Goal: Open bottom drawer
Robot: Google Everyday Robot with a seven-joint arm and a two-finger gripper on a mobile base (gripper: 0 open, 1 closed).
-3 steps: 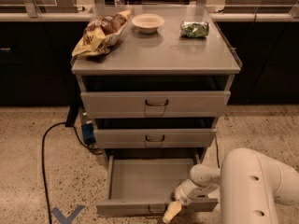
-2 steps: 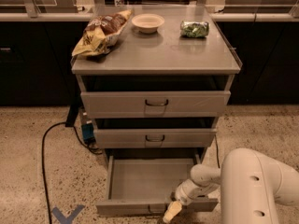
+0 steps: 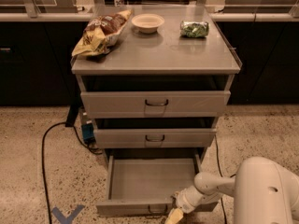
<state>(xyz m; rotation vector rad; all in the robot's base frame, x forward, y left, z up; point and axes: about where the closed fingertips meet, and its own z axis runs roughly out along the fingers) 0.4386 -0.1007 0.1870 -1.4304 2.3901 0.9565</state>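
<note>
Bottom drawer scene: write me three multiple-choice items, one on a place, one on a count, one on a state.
1. Where is the gripper? A at the bottom drawer's front B at the middle drawer C at the top drawer
2. How many things lie on the cabinet top? A one B three C five
3. The bottom drawer is: A pulled out B shut C removed
Answers: 1 A, it sits beside that front's handle. 2 B, chip bag, bowl, green packet. 3 A, its tray shows ahead of the cabinet.
</note>
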